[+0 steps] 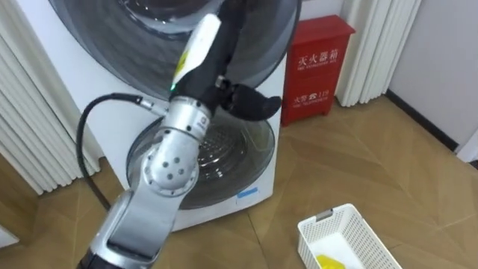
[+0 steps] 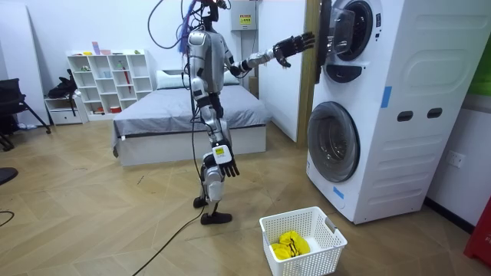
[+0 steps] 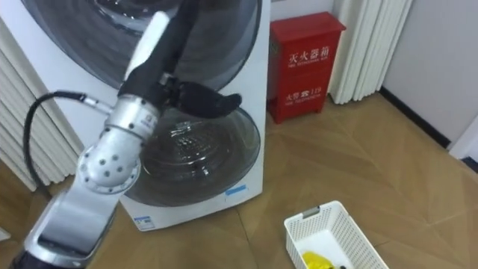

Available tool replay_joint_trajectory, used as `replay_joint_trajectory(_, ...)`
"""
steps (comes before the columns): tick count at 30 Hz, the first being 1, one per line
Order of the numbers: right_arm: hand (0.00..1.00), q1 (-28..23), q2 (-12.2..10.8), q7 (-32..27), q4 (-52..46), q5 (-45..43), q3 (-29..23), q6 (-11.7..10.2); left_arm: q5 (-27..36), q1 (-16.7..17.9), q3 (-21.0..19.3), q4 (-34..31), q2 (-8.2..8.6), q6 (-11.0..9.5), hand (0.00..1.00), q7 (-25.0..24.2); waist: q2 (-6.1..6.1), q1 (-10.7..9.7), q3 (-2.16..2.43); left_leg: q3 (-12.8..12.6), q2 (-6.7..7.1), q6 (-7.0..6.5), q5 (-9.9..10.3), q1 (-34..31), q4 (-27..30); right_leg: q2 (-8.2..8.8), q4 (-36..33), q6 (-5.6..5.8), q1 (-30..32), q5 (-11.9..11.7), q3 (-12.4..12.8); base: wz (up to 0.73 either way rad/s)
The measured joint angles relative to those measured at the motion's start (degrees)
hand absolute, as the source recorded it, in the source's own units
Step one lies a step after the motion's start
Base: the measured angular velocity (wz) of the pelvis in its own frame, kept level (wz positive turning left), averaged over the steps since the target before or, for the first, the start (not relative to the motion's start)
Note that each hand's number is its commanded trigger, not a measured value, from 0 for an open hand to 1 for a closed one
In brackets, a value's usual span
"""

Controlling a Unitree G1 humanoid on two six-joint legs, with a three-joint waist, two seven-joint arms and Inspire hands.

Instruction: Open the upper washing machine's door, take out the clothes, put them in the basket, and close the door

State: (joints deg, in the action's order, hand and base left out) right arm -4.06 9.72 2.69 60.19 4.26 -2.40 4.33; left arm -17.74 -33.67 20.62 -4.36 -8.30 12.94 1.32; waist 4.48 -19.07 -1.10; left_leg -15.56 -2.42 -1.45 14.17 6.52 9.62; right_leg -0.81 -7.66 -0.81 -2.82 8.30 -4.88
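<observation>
We see the robot standing on the wooden floor before a tall white stack of two front-loading washing machines (image 2: 410, 161), facing it, with a grey-covered bed (image 2: 176, 115) and a white cubby shelf (image 2: 107, 80) behind it in the room view. Its left arm is raised and stretched towards the upper machine's round dark-tinted door (image 1: 261, 37). The left hand (image 2: 293, 47) is at that door's edge with its fingers spread and fairly straight, grasping nothing. We cannot tell whether the fingertips touch the door or stop just short of it, nor whether the door is ajar. In the eye views the silver forearm crosses in front of the lower machine's round glass door (image 1: 233, 158), which is closed, its ribbed metal drum showing behind the glass. The right hand (image 2: 229, 165) hangs beside the robot's thigh, fingers loose and pointing down, empty. The only piece of clothing we can find is a crumpled yellow cloth (image 2: 290, 244), lying inside a white rectangular plastic laundry basket with latticed walls (image 1: 364, 233). The basket sits on the floor near the foot of the lower machine, just in front of the robot's feet. A red metal box-shaped cabinet (image 1: 317, 67) stands on the floor beside the stack, next to white pleated curtains (image 1: 373, 45).
</observation>
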Motion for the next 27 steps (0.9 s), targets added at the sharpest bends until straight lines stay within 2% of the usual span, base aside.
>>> replay_joint_trajectory(3,0.00,0.94,0.79,-0.03,0.92,1.94,1.21,0.73,3.72,-0.94,2.28,4.68,0.01,0.45,0.00,-2.43,0.51,-0.03,-0.03,-0.03,-0.05,0.00,0.00,0.09,-0.02,-0.07,-0.04,0.00,-0.02,0.00,0.10,-0.03)
replay_joint_trajectory(5,0.00,1.60,0.99,-0.12,2.30,2.16,1.18,0.73,5.83,-1.12,2.23,8.64,-0.46,0.67,0.00,-3.36,0.84,-0.03,0.17,-0.19,-0.17,0.01,-0.01,0.17,-0.02,-0.21,-0.05,0.00,0.00,0.00,0.13,-0.08)
replay_joint_trajectory(7,0.00,1.53,1.52,-0.22,2.28,2.11,0.93,0.87,11.80,-2.59,1.36,13.94,-2.81,0.74,0.00,-3.55,1.30,0.02,0.27,-0.88,-0.28,0.08,-0.05,-0.20,-0.04,-0.32,-0.28,0.00,0.80,0.00,0.30,-0.13)
replay_joint_trajectory(8,0.00,1.55,1.62,-0.23,2.15,1.92,0.83,0.99,13.08,-3.08,0.90,14.38,-3.49,0.82,0.00,-3.57,1.31,0.22,0.26,-1.07,-0.28,0.20,-0.12,-0.34,-0.05,-0.31,-0.31,0.00,0.99,0.00,0.39,-0.15)
replay_joint_trajectory(11,0.00,0.67,1.87,-0.29,1.28,1.18,-1.62,1.62,18.62,-7.24,-3.97,20.91,-5.64,0.91,0.00,-3.63,1.35,0.83,0.29,-1.39,-0.29,0.69,-0.41,0.09,-0.22,-0.40,-0.68,-0.02,1.11,-0.01,1.49,-0.14)
replay_joint_trajectory(13,0.00,-0.58,1.88,-1.25,-0.53,1.52,-3.06,1.76,23.62,-9.45,-6.43,25.31,-10.02,1.19,0.00,-3.62,1.64,0.67,0.48,-1.39,-0.36,0.89,-0.52,0.71,-0.23,-0.55,-1.00,-0.04,0.91,-0.02,1.93,-0.17)
replay_joint_trajectory(16,0.00,-1.76,2.37,-2.38,-0.46,1.52,-4.04,2.05,28.47,-9.73,-8.16,28.67,-13.94,1.60,0.00,-3.62,2.13,0.66,0.77,-1.40,-0.31,0.89,-0.52,1.53,-0.32,-0.65,-1.02,-0.04,0.35,-0.03,3.24,-0.13)
replay_joint_trajectory(19,0.00,-3.29,2.41,-2.80,-0.39,0.01,-6.02,2.27,30.55,-9.71,-10.13,30.95,-16.39,3.05,0.00,-3.62,2.31,0.83,0.85,-1.44,-0.24,0.89,-0.52,2.19,-0.49,-0.66,-1.04,-0.04,-0.10,-0.03,3.36,-0.05)
replay_joint_trajectory(22,0.00,-4.40,2.35,-3.42,-0.40,-2.51,-7.86,3.21,32.35,-9.71,-12.76,32.93,-19.69,3.37,0.00,-3.60,2.31,1.15,0.84,-1.48,-0.16,0.89,-0.53,2.25,-0.75,-0.68,-1.04,-0.04,0.09,-0.02,3.25,-0.08)
replay_joint_trajectory(23,0.00,-4.54,2.34,-3.56,-0.38,-2.83,-8.23,3.38,32.57,-9.71,-13.54,33.54,-20.12,3.41,0.00,-3.60,2.32,1.31,0.84,-1.51,-0.16,0.89,-0.53,2.27,-0.78,-0.72,-1.06,-0.04,0.17,-0.02,3.32,-0.15)
replay_joint_trajectory(25,0.00,-5.44,2.19,-4.03,-0.45,-3.92,-9.06,3.30,33.43,-9.70,-16.23,36.83,-22.12,3.75,0.00,-3.52,2.35,2.29,0.87,-1.51,-0.16,0.89,-0.53,2.34,-0.96,-0.89,-1.14,-0.05,0.55,-0.03,4.01,-0.18)
replay_joint_trajectory(27,0.00,-6.80,2.04,-4.04,-0.68,-4.57,-10.39,3.34,34.34,-9.69,-18.01,39.65,-23.39,4.34,0.00,-3.47,2.37,3.14,0.89,-1.51,-0.16,0.89,-0.53,2.41,-1.11,-1.07,-1.22,-0.05,0.78,-0.03,4.79,-0.18)
